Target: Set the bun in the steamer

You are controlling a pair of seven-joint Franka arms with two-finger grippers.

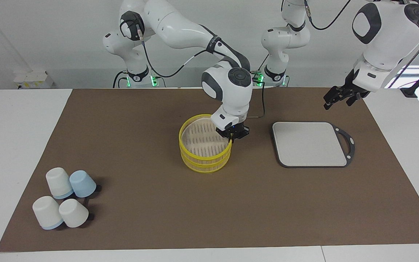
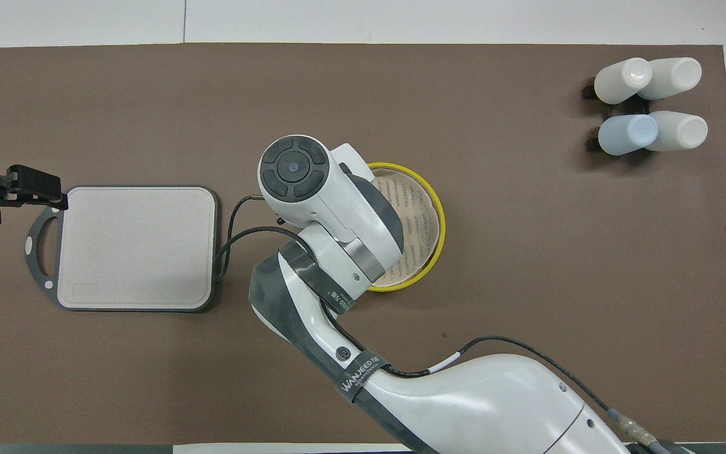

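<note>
The steamer [image 1: 204, 161] stands mid-table, a round two-tier basket with yellow rims and a bare slatted floor. My right gripper [image 1: 232, 137] is down at the edge of the steamer toward the left arm's end, shut with the yellow rim pinched between its fingertips. From overhead, the right arm's wrist covers that gripper and part of the steamer [image 2: 440, 221]. My left gripper [image 1: 338, 102] hangs open and holds nothing, raised over the mat beside the board's handle; overhead it is the left gripper [image 2: 54, 197]. The bun is out of view.
A flat grey-white board [image 1: 309, 143] with a dark rim and handle lies toward the left arm's end, seen overhead as the board [image 2: 136, 246]. Several upturned cups [image 1: 66, 198] cluster at the right arm's end, away from the robots, the same cups [image 2: 650, 104] overhead.
</note>
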